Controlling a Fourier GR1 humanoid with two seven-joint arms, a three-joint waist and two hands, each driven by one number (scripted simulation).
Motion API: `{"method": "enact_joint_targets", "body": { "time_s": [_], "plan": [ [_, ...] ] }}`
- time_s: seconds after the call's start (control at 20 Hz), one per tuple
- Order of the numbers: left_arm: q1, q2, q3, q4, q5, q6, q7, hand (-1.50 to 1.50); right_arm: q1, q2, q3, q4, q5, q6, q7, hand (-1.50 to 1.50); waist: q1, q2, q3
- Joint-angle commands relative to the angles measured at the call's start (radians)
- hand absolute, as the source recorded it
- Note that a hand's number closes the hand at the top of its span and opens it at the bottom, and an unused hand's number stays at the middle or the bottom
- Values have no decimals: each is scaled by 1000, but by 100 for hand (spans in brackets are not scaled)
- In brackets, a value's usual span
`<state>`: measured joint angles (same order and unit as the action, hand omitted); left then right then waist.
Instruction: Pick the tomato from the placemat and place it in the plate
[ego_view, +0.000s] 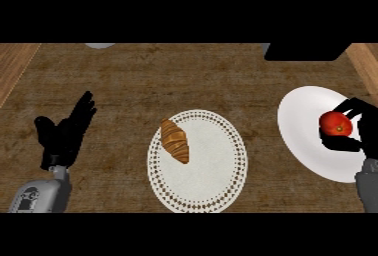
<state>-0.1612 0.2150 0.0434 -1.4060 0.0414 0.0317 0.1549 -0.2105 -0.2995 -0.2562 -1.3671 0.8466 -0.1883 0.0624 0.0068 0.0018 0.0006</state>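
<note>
At the right of the frame, the right hand (345, 142) has its fingers curled round the tomato (336, 123), which sits over the white plate (303, 120); whether it touches the plate cannot be confirmed. Recommended: lower until contact, uncurl the fingers, then withdraw upward. The placemat (214, 170) at centre carries only a croissant (176, 141). The left hand (65, 131) rests open at left above the tabletop (118, 75).

One tomato (336, 123), one white plate (306, 130), one croissant (176, 140), one lace-edged placemat (210, 170), two robot hands, left (65, 132) and right (347, 136)
</note>
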Motion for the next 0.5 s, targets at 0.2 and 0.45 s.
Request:
{"method": "enact_joint_targets", "body": {
  "time_s": [0.2, 0.45],
  "plan": [
    [-15, 7, 13, -19, 7, -11, 37, 0, -102, -107, -85, 329, -184, 171, -186, -150, 5, 1, 1],
    [-46, 1, 25, 54, -12, -12, -4, 0, -104, -119, -136, 403, -237, 52, -437, -150, -4, 1, 0]
  ]
}}
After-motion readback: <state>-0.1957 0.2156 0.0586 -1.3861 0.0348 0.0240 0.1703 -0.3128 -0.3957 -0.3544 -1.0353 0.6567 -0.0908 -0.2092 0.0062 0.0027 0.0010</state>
